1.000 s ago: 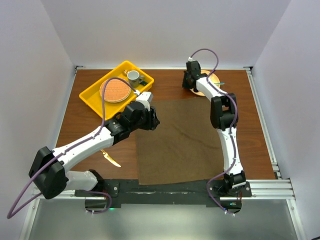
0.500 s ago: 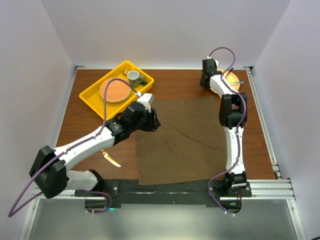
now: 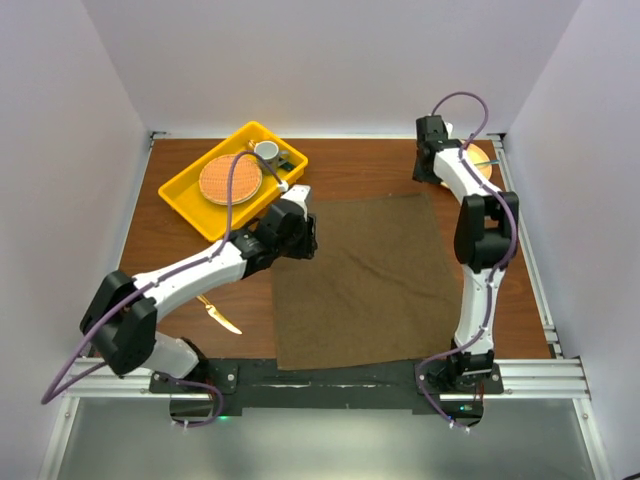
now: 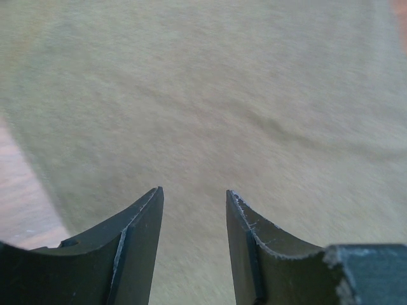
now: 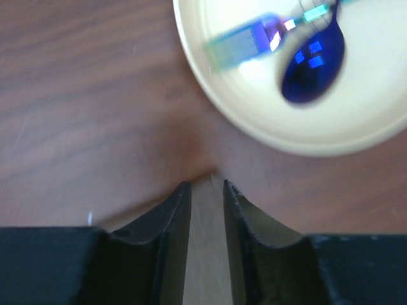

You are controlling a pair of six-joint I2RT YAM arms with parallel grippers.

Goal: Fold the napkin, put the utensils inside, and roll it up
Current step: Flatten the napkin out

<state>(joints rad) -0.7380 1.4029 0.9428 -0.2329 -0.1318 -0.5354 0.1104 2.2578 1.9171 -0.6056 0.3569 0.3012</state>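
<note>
While I watch remotely, napkin (image 3: 365, 280) lies flat on table (image 3: 145, 245) | left fingers (image 4: 149, 210) apart, empty, above its far-left corner | right fingers (image 5: 181, 197) narrowly apart, its far-right corner tip between them | gold knife (image 3: 218, 316) left of napkin.

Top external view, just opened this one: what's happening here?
The napkin lies spread flat on the table, not yet folded. The left end effector hovers open over its far left corner, holding nothing. The right end effector sits at the far right corner, jaws slightly apart, beside a plate holding a dark blue spoon. One gold utensil lies on the table left of the napkin, untouched.
</note>
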